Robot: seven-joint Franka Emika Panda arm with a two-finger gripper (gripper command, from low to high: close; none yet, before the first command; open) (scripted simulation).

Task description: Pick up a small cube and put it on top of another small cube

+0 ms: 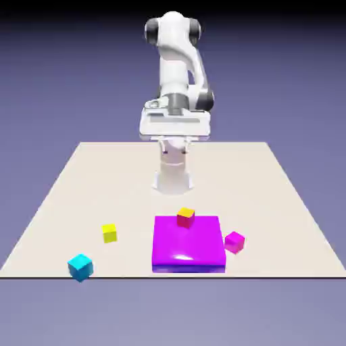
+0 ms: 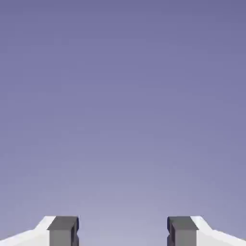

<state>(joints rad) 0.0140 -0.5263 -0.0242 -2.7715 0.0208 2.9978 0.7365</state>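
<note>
Gripper (image 2: 123, 231) Spread and Empty, Cyan Cube at the Table's Near Edge

Pale and broad, the tabletop (image 1: 128, 182) fills the middle of the exterior view against a blue-violet backdrop. Over its far part stands the white arm (image 1: 174, 64), its hand raised well above the surface. The two grey fingertips (image 2: 63, 231) stand wide apart in the hand view, with nothing between them but plain backdrop.

Next in size comes a flat purple block (image 1: 188, 243), lying near the table's near edge, a bright glint on its top. Four cubes are the smallest things in the scene. The small cyan cube (image 1: 80, 267) sits at the near edge, toward the exterior view's left, well apart from the block. A magenta cube (image 1: 234, 242) is just beside the block, on the exterior view's right. A red cube with an orange top (image 1: 186, 217) appears to rest on the block, by its far edge. The yellow cube (image 1: 109, 233) is on the tabletop between the cyan cube and the block, set farther back than the cyan one.
</note>
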